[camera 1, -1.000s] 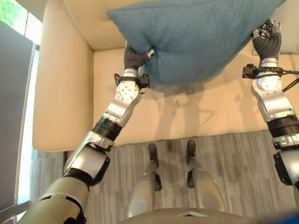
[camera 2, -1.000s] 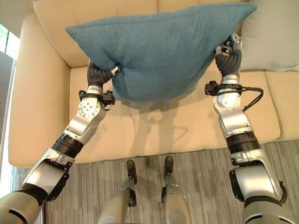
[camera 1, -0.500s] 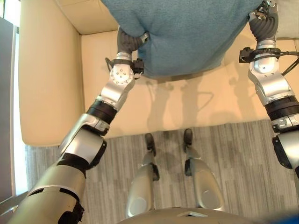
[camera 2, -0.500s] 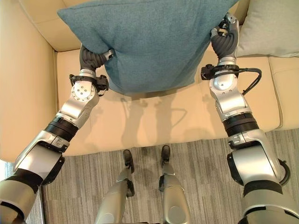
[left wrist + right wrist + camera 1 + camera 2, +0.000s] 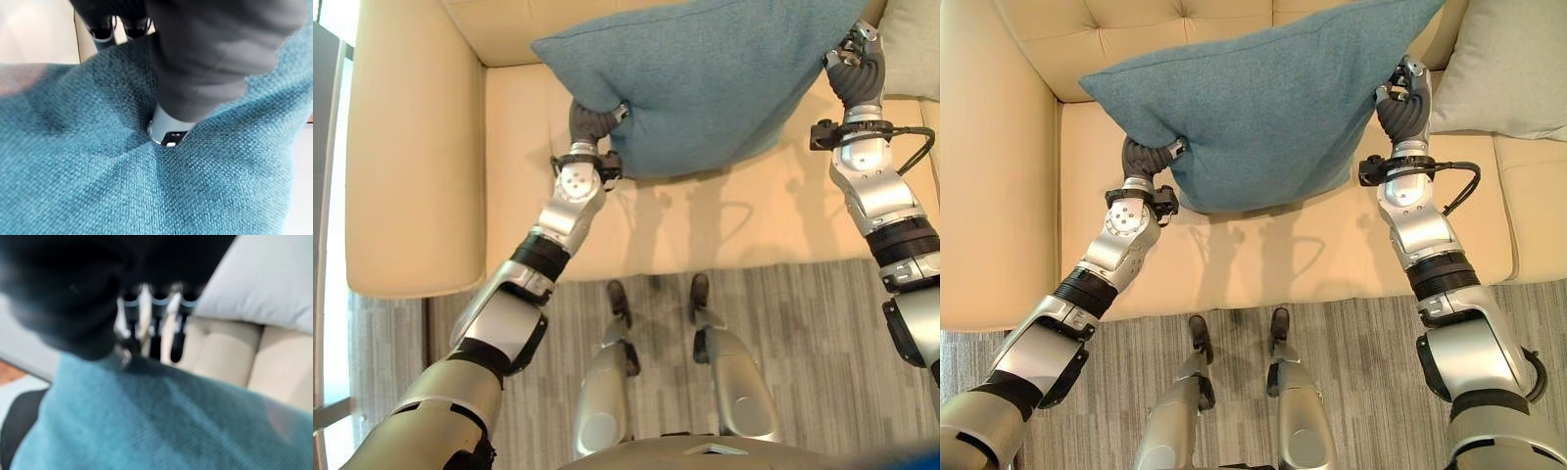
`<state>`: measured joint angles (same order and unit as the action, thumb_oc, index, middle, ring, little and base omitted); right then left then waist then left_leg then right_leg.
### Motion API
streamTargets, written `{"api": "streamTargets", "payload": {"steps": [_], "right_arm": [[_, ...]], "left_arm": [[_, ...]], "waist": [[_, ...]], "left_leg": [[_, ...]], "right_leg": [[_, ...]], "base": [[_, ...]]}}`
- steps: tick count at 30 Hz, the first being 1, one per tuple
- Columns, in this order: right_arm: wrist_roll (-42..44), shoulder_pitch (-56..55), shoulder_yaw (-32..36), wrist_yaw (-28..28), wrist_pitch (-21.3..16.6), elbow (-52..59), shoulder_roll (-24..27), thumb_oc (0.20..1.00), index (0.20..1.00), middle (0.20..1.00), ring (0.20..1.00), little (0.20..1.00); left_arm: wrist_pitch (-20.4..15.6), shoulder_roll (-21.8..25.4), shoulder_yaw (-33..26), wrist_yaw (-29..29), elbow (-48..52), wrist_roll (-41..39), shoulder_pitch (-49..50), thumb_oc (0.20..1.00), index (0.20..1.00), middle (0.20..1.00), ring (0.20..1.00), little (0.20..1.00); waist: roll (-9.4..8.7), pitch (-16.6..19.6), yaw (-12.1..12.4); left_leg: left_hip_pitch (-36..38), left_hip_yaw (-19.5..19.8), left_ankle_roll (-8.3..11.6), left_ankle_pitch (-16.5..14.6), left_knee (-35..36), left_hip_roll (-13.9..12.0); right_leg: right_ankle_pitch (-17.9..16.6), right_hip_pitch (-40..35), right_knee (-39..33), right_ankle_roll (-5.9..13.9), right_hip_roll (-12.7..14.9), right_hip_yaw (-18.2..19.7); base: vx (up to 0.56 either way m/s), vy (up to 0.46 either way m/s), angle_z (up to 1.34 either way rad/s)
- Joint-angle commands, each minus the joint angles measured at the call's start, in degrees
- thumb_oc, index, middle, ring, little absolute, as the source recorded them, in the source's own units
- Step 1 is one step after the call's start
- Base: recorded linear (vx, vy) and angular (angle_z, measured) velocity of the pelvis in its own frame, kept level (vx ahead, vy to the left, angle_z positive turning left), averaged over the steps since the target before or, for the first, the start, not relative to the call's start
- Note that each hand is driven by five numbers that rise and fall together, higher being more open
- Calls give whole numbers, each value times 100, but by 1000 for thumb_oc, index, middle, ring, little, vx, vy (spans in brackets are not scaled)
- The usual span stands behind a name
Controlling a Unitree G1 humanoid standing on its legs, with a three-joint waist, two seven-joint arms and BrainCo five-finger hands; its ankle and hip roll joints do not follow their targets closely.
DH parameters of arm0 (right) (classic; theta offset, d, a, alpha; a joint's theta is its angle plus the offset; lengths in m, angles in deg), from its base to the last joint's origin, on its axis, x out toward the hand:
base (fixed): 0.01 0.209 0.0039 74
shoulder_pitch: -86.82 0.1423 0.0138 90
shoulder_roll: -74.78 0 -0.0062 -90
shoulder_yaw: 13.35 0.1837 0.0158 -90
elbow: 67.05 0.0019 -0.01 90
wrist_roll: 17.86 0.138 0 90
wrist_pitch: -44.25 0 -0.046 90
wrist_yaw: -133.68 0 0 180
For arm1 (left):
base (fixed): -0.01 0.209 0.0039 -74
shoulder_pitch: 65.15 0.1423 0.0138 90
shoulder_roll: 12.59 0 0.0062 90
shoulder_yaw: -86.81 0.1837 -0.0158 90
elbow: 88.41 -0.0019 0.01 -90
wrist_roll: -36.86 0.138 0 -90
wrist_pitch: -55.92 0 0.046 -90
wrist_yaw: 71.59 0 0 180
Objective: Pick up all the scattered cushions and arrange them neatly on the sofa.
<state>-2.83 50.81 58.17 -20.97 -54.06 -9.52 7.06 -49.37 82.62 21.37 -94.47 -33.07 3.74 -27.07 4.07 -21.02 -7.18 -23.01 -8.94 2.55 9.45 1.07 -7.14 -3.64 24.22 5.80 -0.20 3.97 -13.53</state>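
The blue cushion (image 5: 1268, 108) hangs in the air above the left end of the sofa (image 5: 1263, 245), in front of its backrest, and a grey cushion (image 5: 1513, 73) already leans on the backrest to its right. The left hand (image 5: 1148, 157) pinches the cushion's left edge and the right hand (image 5: 1402, 103) has its fingers curled round the right edge. I judge it light and soft, so it sags between the holds; opposite corners or edges seem the best places to hold it.
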Motion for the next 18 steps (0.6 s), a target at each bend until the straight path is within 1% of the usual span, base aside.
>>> {"api": "streamTargets", "payload": {"steps": [1, 4, 7, 10, 12, 13, 14, 15, 16, 17, 18], "right_arm": [[-176, 464, -87, -81, -385, 607, -161, 200, 200, 200, 200, 200], [-157, 433, -120, -145, -383, 643, -128, 200, 200, 200, 200, 200], [-143, 303, -87, -223, -381, 743, -63, 200, 200, 200, 200, 200], [-147, 247, -61, -239, -375, 784, -55, 200, 200, 200, 200, 200], [-135, 150, -7, -274, -369, 808, -21, 200, 200, 200, 200, 200], [-114, 128, -2, -290, -369, 812, -65, 200, 200, 200, 200, 200], [-114, 128, -1, -290, -369, 812, -65, 200, 200, 200, 200, 200], [-94, 108, -4, -304, -365, 815, -80, 200, 200, 200, 200, 200], [-94, 76, -4, -316, -360, 835, -99, 200, 200, 200, 200, 200], [-65, 35, 13, -334, -367, 856, -171, 200, 200, 200, 200, 200], [-66, 33, 13, -334, -367, 856, -172, 200, 200, 200, 200, 200]], "left_arm": [[-575, 76, -7, 201, 616, 173, -743, 200, 200, 200, 200, 200], [-550, 107, 19, 238, 637, 206, -689, 200, 200, 200, 200, 200], [-515, 82, -12, 310, 672, 210, -533, 200, 200, 200, 200, 200], [-522, 68, -15, 312, 713, 222, -483, 200, 200, 200, 200, 200], [-500, 11, -33, 338, 751, 253, -380, 200, 200, 200, 200, 200], [-489, -25, -28, 342, 765, 255, -353, 200, 200, 200, 200, 200], [-489, -25, -28, 341, 766, 256, -352, 200, 200, 200, 200, 200], [-493, -24, -29, 338, 787, 249, -337, 200, 200, 200, 200, 200], [-483, -7, -44, 341, 840, 254, -306, 200, 200, 200, 200, 200], [-463, 33, -78, 336, 933, 254, -249, 200, 200, 200, 200, 200], [-462, 34, -78, 336, 935, 254, -246, 200, 200, 200, 200, 200]], "waist": [[-348, 441, 10], [-368, 438, 17], [-437, 407, 22], [-448, 400, 33], [-472, 393, 58], [-478, 401, 82], [-478, 401, 81], [-486, 397, 102], [-492, 395, 137], [-497, 404, 180], [-499, 404, 179]], "left_leg": [[577, -264, 561, -878, -513, -314], [609, -190, 553, -923, -571, -332], [525, -124, 525, -1083, -966, -311], [485, -102, 508, -1133, -1075, -284], [355, -42, 448, -1265, -1343, -163], [313, 58, 405, -1370, -1410, -38], [312, 60, 404, -1373, -1413, -37], [260, 154, 391, -1404, -1452, 47], [248, 276, 364, -1441, -1400, 151], [274, 538, 330, -1494, -1220, 310], [280, 537, 329, -1490, -1212, 312]], "right_leg": [[846, -119, 171, 277, 112, 315], [892, -136, 211, 248, 60, 379], [938, -211, 216, 196, 39, 430], [939, -240, 211, 182, 37, 439], [953, -317, 195, 148, 51, 462], [956, -340, 203, 144, 39, 498], [957, -341, 204, 145, 40, 497], [952, -360, 196, 143, 37, 504], [954, -378, 193, 140, 11, 529], [951, -382, 187, 160, -50, 579], [952, -384, 187, 160, -48, 579]], "base": [[14, -34, 7], [25, -51, 6], [29, -74, 5], [11, -35, 9], [28, -37, 8], [23, -7, 7], [17, -6, 7], [0, 0, 0], [32, 7, 3], [0, 0, 0], [0, 0, 0]]}}
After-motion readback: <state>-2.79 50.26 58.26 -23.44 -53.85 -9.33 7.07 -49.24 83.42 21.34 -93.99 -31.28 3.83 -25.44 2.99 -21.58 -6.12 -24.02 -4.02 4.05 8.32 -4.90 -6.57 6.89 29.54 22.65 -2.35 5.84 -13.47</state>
